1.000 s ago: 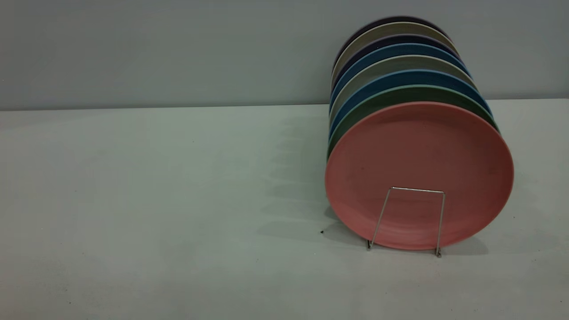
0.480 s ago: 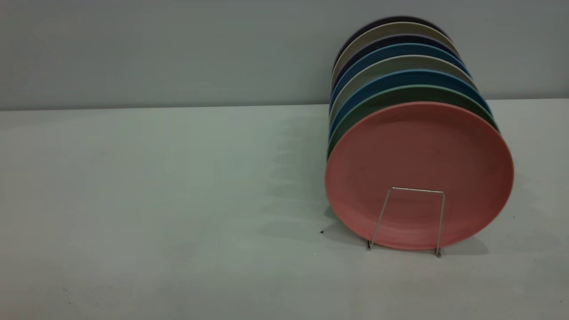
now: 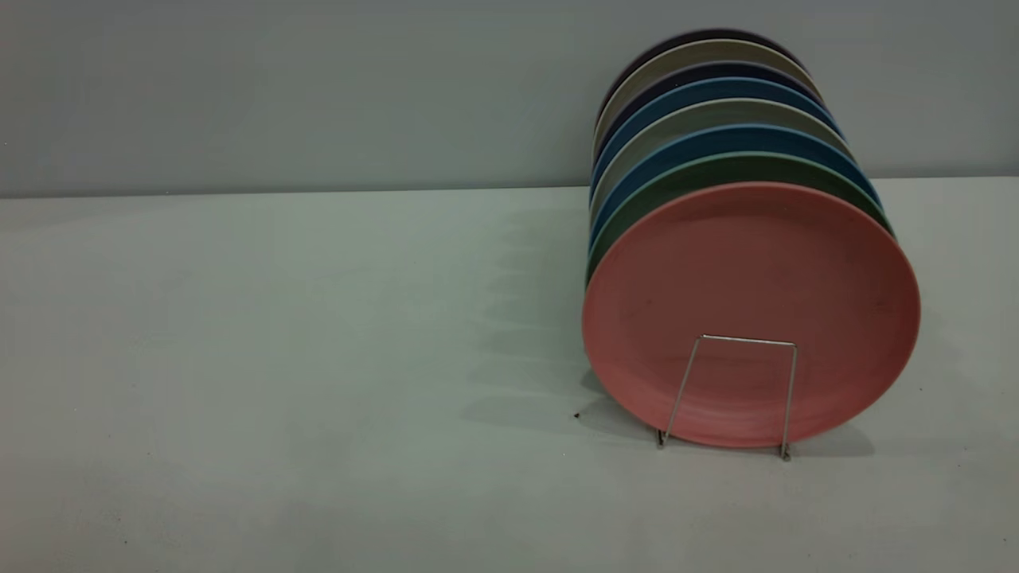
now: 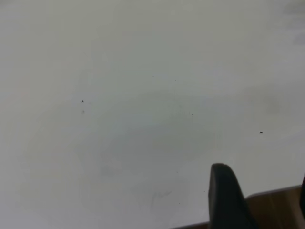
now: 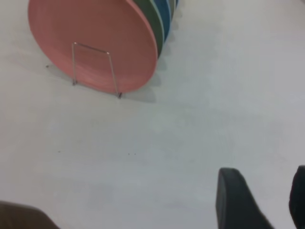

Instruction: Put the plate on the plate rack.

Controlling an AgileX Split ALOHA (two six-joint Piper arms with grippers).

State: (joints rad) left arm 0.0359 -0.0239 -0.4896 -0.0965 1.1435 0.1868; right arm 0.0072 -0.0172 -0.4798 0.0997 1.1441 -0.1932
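Salmon-pink and matte, the round plate with a low raised rim [image 3: 751,294] is standing on edge at the front of the thin silver wire plate rack [image 3: 731,393], whose front rectangular loop is crossing the plate's lower face. Directly behind the plate, a teal-green plate [image 3: 716,169], blue plates [image 3: 708,137] and several grey and dark ones are filling the rack toward the grey wall [image 3: 318,87]. Judging by how things lie, the plate is already sitting in place. It is looking stiff and fairly light, with a smooth finish that could slip, so any hold would best go on the upper rim, clear of the wire loop. Neither arm is showing in the exterior view. The right gripper [image 5: 259,200] is hanging over the pale tabletop [image 3: 279,358], well apart from the rack and holding nothing, its dark fingers parted. The left gripper [image 4: 267,200] is hovering over bare tabletop near a wooden edge [image 4: 271,210]; its fingers are partly open. Left of the rack and in front of it, the tabletop is offering wide room for moving; behind the rack, the wall is standing close.
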